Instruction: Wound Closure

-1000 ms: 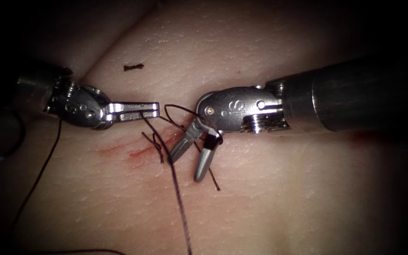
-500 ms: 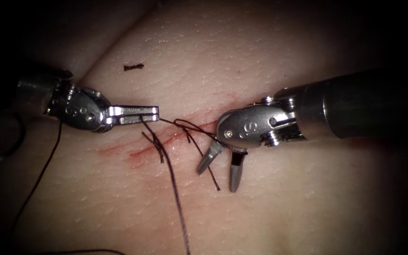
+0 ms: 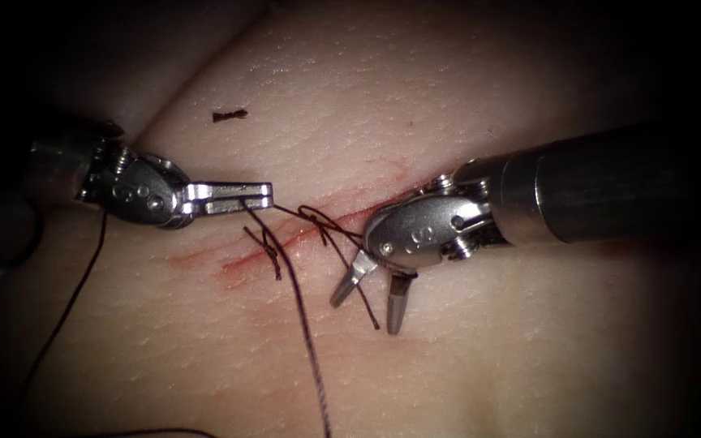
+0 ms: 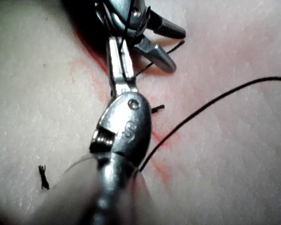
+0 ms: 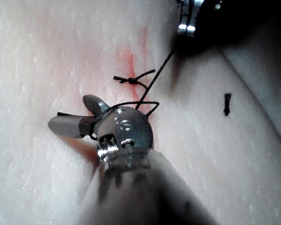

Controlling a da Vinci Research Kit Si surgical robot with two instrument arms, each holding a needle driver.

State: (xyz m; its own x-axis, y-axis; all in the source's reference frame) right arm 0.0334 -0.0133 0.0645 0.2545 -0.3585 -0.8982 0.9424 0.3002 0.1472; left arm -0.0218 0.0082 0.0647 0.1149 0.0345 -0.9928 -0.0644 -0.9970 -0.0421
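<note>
Left tool (image 3: 241, 193) clamped shut on thread (image 3: 302, 324) at 9 o'clock of the cut (image 3: 302, 231); right tool (image 3: 371, 296) at 4 o'clock, jaws spread, probably empty though a loop drapes its wrist. Thread limp, thin, likely slippery: best gripped flat, mid-jaw. Needle at the left edge of the endoscope view.

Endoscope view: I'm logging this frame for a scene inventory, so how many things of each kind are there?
Grippers: 2, left gripper shut on the thread, right gripper open, holding nothing
Needle: 1
Thread: 1
Tied stitch: 1
Loose thread scrap: 1
Tissue: 1
Total: 7
</note>
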